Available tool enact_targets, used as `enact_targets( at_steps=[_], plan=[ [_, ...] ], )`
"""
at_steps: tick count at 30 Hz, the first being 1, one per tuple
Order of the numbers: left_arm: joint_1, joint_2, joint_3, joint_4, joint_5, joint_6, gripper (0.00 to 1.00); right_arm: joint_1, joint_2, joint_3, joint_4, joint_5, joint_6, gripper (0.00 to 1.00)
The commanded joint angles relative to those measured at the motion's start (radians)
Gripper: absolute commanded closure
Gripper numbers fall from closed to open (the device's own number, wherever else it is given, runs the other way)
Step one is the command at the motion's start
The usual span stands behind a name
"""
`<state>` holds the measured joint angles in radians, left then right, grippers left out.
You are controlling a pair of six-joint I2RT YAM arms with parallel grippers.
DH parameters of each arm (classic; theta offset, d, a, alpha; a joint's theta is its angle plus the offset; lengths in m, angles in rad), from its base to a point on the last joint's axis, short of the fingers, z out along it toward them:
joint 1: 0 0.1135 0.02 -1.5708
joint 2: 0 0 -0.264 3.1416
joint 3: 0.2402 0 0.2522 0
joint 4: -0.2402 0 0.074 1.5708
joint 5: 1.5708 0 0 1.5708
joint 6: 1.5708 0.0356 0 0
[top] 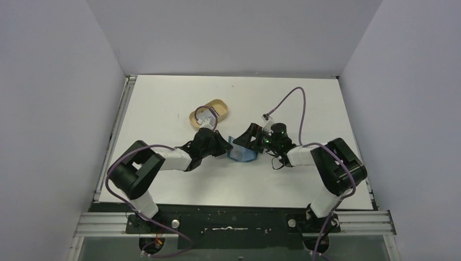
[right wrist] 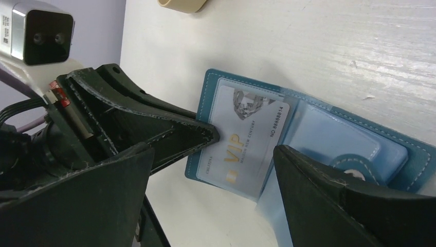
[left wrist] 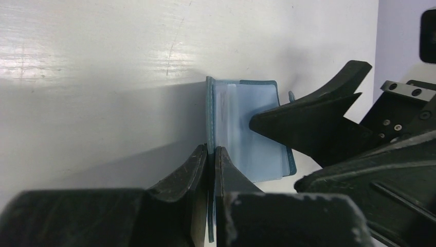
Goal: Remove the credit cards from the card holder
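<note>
While the tan oval tray (top: pixel 208 114) sits apart toward the back of the white table (top: pixel 179 92), only the two arms crowd the teal wallet (top: pixel 243 152), which lies open near the table's middle. The left fingers (top: pixel 220 145) are pinched tight on one cover's edge. The right fingers (top: pixel 251 136) stand wide apart over the inside, gripping nothing, one tip close against a pocket. Inside are pale blue clear pockets and a snap tab (right wrist: pixel 355 172). The right wrist view alone shows a whitish card (right wrist: pixel 247 139) with gold "VIP" lettering tucked in a pocket; the left wrist view shows the pockets as plain pale plastic.
</note>
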<state>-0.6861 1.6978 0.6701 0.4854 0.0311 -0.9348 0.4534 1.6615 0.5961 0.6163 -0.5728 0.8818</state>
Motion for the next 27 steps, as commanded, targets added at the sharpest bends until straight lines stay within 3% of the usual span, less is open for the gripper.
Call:
enact_targets(
  at_steps=[1,8,14,17,23,27],
  plan=[
    [0.002,0.017,-0.016,0.022,-0.023,0.011,1.0,0.006,0.034,0.017,0.166,-0.015,0.021,0.1],
    [0.025,0.054,-0.052,0.028,-0.023,-0.016,1.0,0.008,0.106,0.009,0.104,0.016,-0.01,0.1],
    [0.057,0.156,-0.085,0.118,0.045,-0.092,1.0,0.014,0.22,-0.002,0.256,-0.032,0.069,0.14],
    [0.059,0.196,-0.087,0.134,0.061,-0.117,1.0,0.031,0.235,0.0,0.243,-0.027,0.073,0.15],
    [0.059,0.253,-0.115,0.171,0.061,-0.162,1.0,0.056,0.169,-0.002,0.02,0.078,0.016,0.14],
    [0.06,0.285,-0.137,0.213,0.064,-0.2,1.0,0.071,0.124,0.057,-0.276,0.171,-0.044,0.13]
  ],
)
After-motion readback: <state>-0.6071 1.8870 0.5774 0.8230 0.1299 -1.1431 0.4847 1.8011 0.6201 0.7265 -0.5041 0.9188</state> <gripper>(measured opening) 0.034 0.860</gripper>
